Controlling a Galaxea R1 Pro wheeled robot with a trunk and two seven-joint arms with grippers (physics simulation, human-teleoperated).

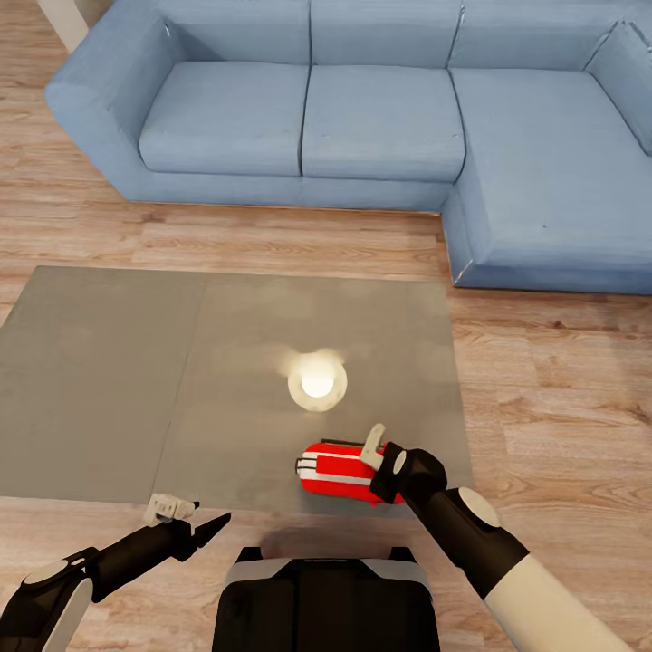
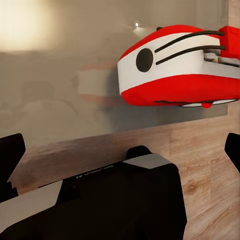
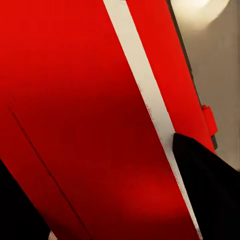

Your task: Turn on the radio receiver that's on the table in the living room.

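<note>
Red radio lies near the grey surface's front edge, beside a lamp glare, right pincer spread open against it, left pincer open, blue sofa beyond

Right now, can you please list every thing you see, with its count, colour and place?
radio receiver: one, red with white stripes, near the table's front edge, right side.
table: one, grey top in two panels, directly ahead of the robot.
lamp reflection: one, bright white, on the tabletop behind the radio.
sofa: one, blue, L-shaped, beyond the table.
floor: light wood planks, all around.
left gripper: one, black, at the table's front edge, jaws apart, empty.
right gripper: one, black, against the radio's right end.
</note>
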